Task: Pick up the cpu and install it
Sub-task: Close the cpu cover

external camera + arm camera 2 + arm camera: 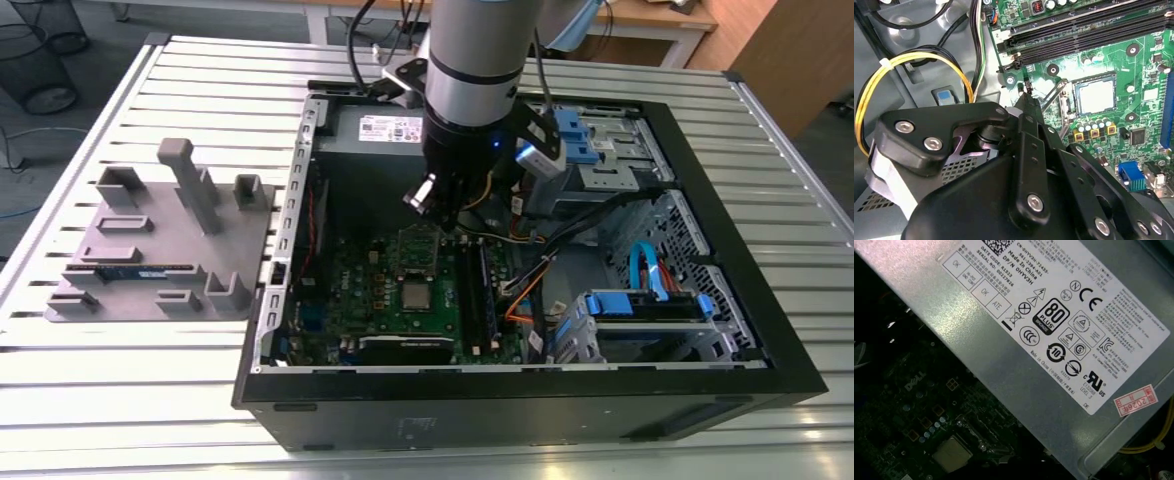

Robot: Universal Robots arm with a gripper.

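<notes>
A thick silver-grey arm (474, 55) ends in a black gripper (1026, 107) of bolted links with silver screws.

A slatted metal table (120, 400) stands before wooden desks (667, 20) and a wire bin (34, 65) (grey floor).

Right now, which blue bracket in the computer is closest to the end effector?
The blue bracket right beside the arm; the other blue bracket sits farther away, lower in the exterior view.
</notes>
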